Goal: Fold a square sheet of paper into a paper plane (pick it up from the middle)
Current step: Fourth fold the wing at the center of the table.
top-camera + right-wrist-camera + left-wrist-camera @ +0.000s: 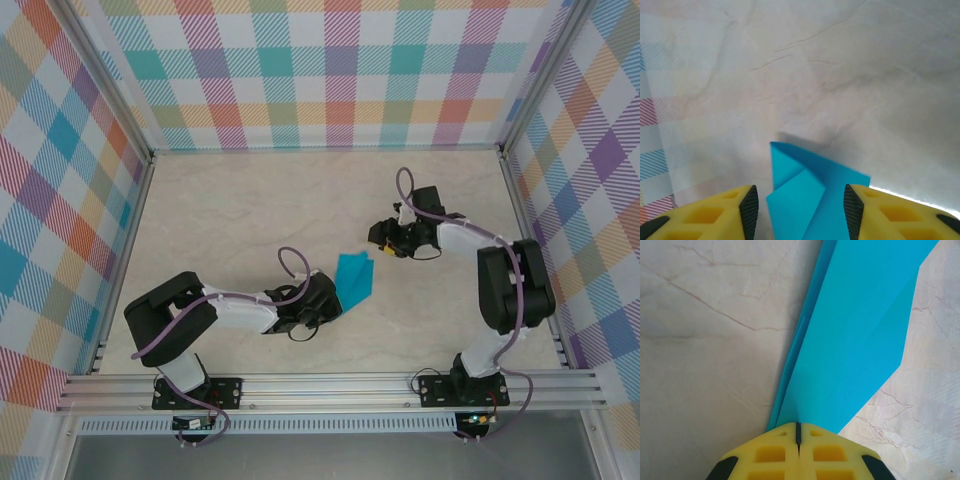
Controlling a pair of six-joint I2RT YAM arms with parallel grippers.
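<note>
Nearest us, along the bottom of the overhead view, both arms are bolted to an aluminium rail at the edge of the desk (230,210), a pale, marble-look surface with thin brown veins.

The left arm (200,320) lies low. Its black elbow is folded at the lower left and its white forearm reaches right toward the middle of the frame. In its wrist view we see the left pincer (798,432) clenched: the yellow fingers (770,455), moulded with square hollows, meet along a thin dark seam, and the folded sheet of paper (860,340) comes out from between them. The paper is thin, smooth and teal-blue. It is creased into stacked layers with sharp straight edges and fans upward to the top right of that frame, above the desk.

In the overhead view we find the paper (355,275) near the centre, an angular blue shape just above and right of the left pincer.

Further up and right, the right arm (510,290) rises from its base, bends at a bulky black elbow and reaches left. The right pincer (801,205) is released. Its yellow, black-padded fingers (751,207) stand well apart at the bottom of its wrist view, with the paper's folded corner showing between them.

Beyond, pastel plaid walls (320,70) enclose the desk.
</note>
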